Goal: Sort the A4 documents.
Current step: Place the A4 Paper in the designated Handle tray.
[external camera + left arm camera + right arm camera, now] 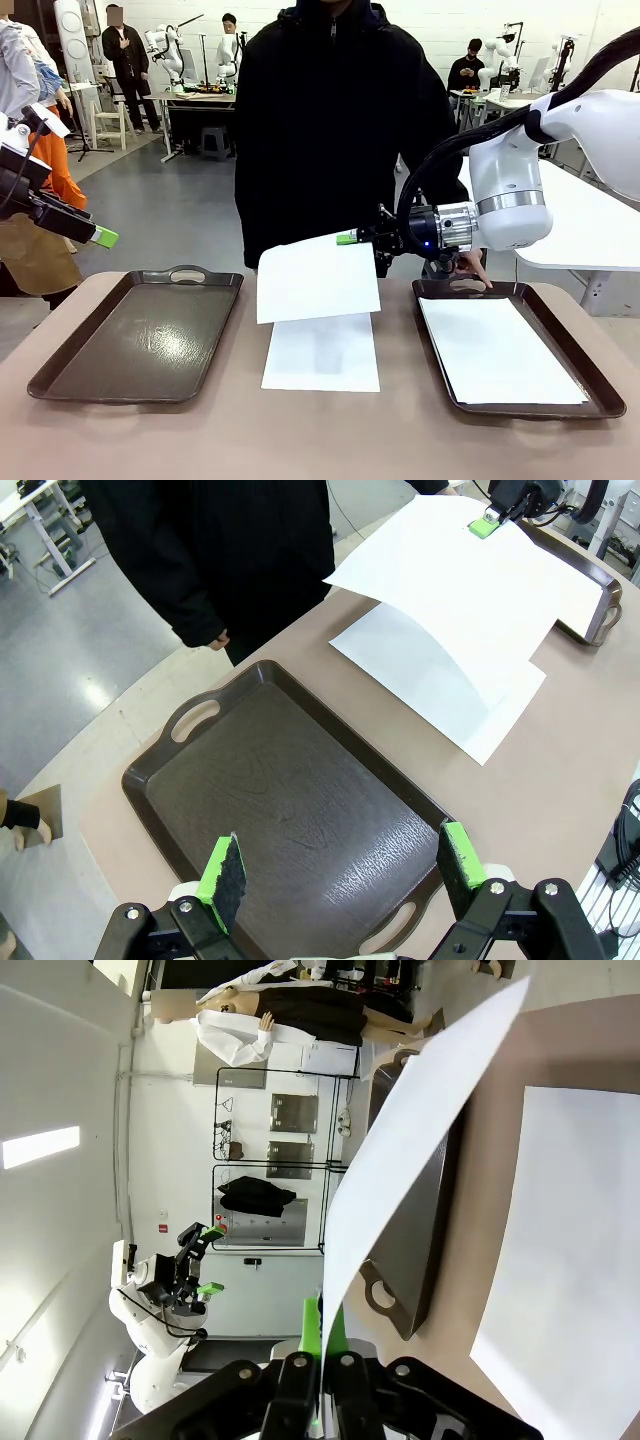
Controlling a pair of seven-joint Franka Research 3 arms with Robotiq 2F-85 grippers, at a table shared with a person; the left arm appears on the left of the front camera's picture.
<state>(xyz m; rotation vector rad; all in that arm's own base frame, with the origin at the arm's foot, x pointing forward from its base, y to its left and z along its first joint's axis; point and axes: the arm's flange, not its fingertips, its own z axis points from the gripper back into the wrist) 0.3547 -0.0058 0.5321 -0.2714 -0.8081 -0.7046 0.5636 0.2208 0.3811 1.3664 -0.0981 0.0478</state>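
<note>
Brown table [320, 440] is carrying two dark handled trays with paper between them, and a person in black is standing at the far side. Left tray [140, 335] is lying bare, with the left fingers [222, 872] hanging spread above it and gripping nothing. Right tray [600, 400] is holding a white A4 sheet [500, 350]. Another sheet [320, 360] is lying flat on the table between the trays. Right fingers [347, 238] are pinching a third sheet [315, 278] by its far edge, and it is bowing above the table sheet.

Risks, as judged:
- The single pinch is letting the paper droop, so it could slip free, fold, or drag the lower sheet askew.
- Person's hand [470, 265] is resting at the right tray's handle, in the way of any swing there.
</note>
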